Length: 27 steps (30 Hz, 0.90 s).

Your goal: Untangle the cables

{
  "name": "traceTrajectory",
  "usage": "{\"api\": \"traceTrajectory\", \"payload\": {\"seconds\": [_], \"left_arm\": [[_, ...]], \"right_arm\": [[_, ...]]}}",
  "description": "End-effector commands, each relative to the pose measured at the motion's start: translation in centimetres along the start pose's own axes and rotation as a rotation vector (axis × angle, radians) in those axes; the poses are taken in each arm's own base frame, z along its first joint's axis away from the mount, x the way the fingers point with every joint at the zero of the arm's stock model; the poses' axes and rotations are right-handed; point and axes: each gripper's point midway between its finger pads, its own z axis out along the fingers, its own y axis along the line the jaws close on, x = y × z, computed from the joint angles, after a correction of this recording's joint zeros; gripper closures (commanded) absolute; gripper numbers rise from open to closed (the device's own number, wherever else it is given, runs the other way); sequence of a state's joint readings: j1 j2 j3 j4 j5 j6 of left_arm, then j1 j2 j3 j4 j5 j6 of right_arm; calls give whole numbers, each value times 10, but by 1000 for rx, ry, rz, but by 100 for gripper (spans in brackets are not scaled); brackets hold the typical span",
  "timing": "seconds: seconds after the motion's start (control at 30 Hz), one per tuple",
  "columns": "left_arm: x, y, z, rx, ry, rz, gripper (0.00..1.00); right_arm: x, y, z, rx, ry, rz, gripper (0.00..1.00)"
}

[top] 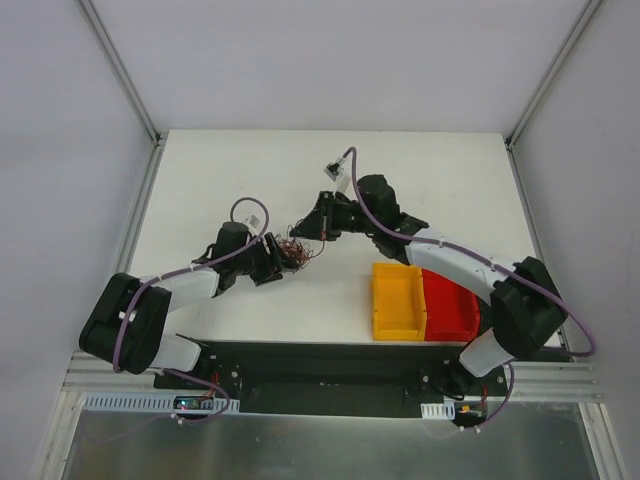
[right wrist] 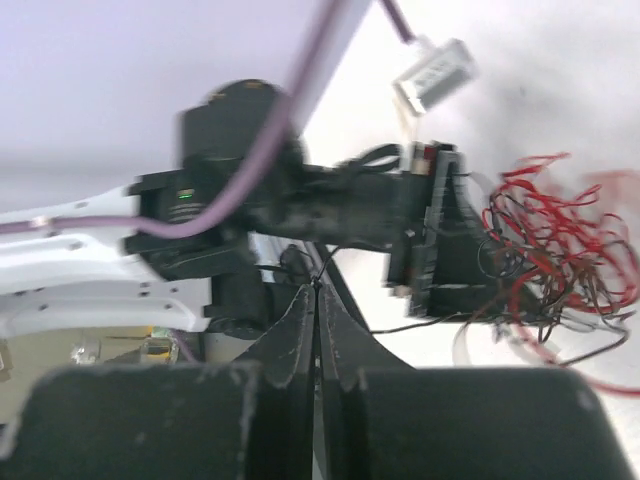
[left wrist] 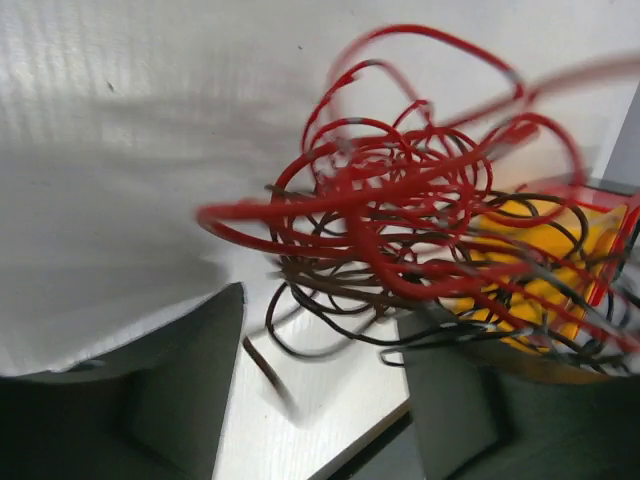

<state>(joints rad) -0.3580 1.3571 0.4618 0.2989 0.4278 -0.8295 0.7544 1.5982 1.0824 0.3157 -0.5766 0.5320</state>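
- On the white table [top: 230, 170], the cables [top: 296, 252] formed a scribbly knot of glossy red, brown and black loops.
- Left gripper [left wrist: 320, 400] gaped wide beside it.
- Right gripper [right wrist: 316, 300] pinched one thin strand.

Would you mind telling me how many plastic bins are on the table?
3. The yellow bin sits at the near edge of the table, right of centre; the red bin stands directly beside it on its right. A black one is mostly hidden by the right arm, right of the red bin.
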Motion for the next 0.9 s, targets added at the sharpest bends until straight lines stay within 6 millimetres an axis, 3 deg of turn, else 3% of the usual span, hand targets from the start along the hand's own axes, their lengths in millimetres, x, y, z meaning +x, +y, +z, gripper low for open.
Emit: {"api": "traceTrajectory", "payload": {"seconds": [0.0, 0.07, 0.23, 0.3, 0.37, 0.47, 0.7, 0.87], "left_arm": [[-33, 5, 3, -58, -116, 0, 48], [-36, 13, 3, -94, -136, -5, 60], [-37, 35, -4, -187, -173, -34, 72], [-37, 34, -9, -172, -176, -45, 78], [-35, 25, -17, -116, -179, -29, 77], [-33, -3, -35, 32, -228, 41, 70], [-33, -64, -97, 260, -360, 243, 24], [-33, -96, -126, 363, -406, 351, 13]], "right_arm": [[-35, 94, -46, -183, -119, -138, 99], [-43, 112, -62, -186, -145, -175, 99], [-79, 169, -113, -159, -284, -371, 99], [-92, 191, -132, -169, -347, -435, 99], [-100, 199, -141, -162, -386, -466, 99], [-100, 186, -133, -119, -375, -462, 99], [-88, 138, -96, -55, -299, -411, 99], [-78, 124, -76, -76, -241, -365, 99]]}}
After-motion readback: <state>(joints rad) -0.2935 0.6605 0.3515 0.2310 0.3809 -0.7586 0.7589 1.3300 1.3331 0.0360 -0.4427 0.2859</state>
